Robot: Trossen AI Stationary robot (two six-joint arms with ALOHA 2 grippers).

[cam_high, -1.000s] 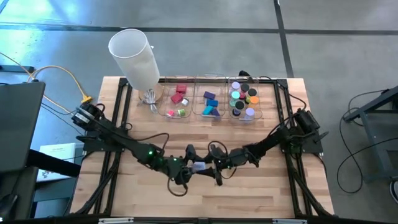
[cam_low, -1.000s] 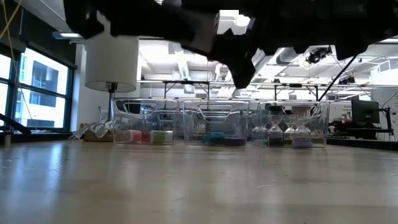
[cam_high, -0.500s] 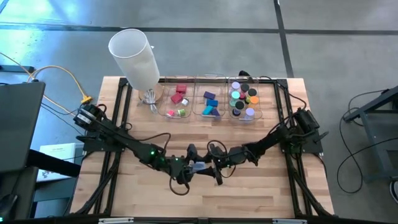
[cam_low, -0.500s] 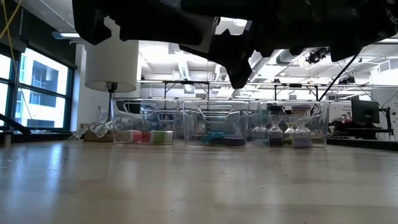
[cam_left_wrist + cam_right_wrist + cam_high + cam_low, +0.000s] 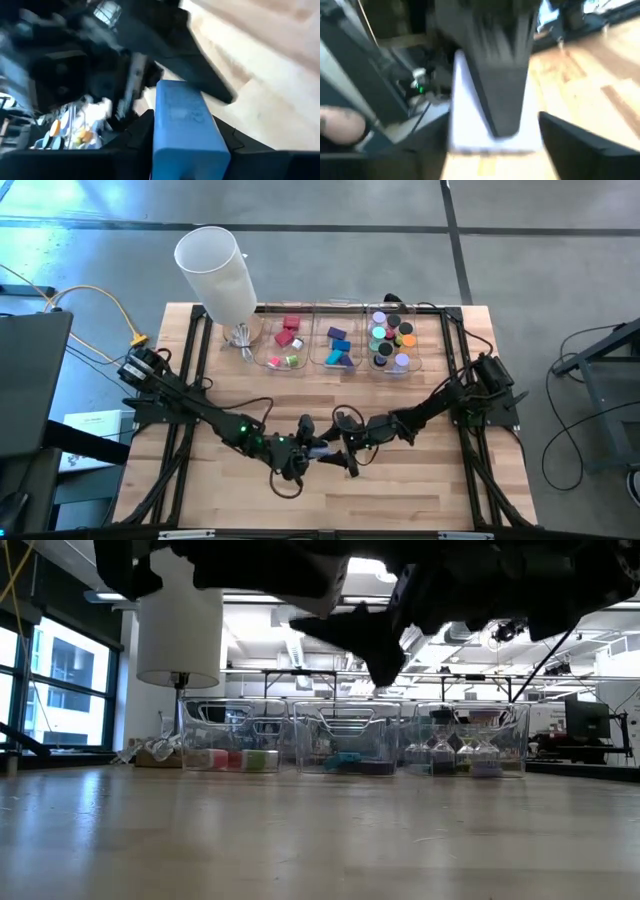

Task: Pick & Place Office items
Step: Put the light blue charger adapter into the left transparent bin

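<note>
A pale blue block (image 5: 184, 117), one of the office items, hangs in the air over the table's near middle between my two grippers (image 5: 318, 448). My left gripper (image 5: 186, 150) is shut on it. My right gripper (image 5: 492, 147) faces it from the table's right side, open, its fingers standing on either side of the same block (image 5: 470, 120) with a gap showing. The other office items lie in three clear bins (image 5: 338, 345) at the far edge. My left gripper pinches the block's two long sides (image 5: 160, 135) between its two fingers, at the end nearest the gripper. The fingers come roughly level from the table's left side and lie along the block. The block is lifted clear of the table and sticks out toward my right gripper.
A tall white cylinder (image 5: 215, 265) stands at the far left corner. The bin row (image 5: 350, 745) holds red and pink pieces (image 5: 287, 332), blue and purple blocks (image 5: 338, 340) and round rolls (image 5: 392, 340). Bare wood (image 5: 400, 490) lies near the front edge.
My left gripper has shut on the blue block, which has stayed in mid-air at the same spot. My right gripper, which had it before, has opened its fingers. Both arms have otherwise kept their places.
</note>
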